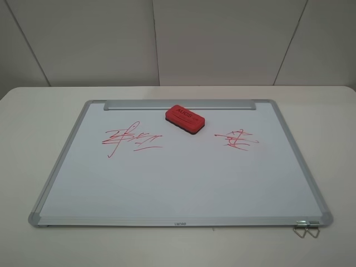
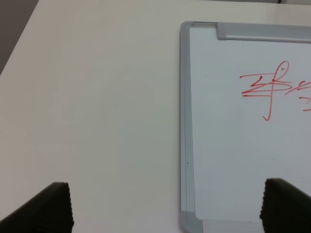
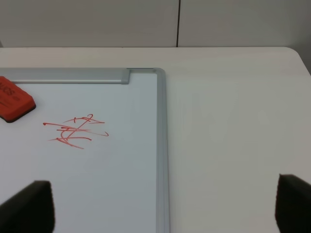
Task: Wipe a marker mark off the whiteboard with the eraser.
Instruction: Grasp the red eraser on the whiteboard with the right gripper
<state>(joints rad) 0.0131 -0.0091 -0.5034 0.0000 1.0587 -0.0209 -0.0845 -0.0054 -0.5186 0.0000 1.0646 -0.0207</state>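
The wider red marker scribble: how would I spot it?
Find the large silver-framed whiteboard on the pale table. The wide scribble lies left of the small red eraser block in the high view. Unlike the compact scribble on the right, it spreads wider, with a long slanting tail.

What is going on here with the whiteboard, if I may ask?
Nothing is being handled yet. The whiteboard lies flat on the table. The eraser rests on it by the rail, between the untouched marker mark and a smaller scribble. The left gripper and right gripper are both open and empty, near the board's side edges.
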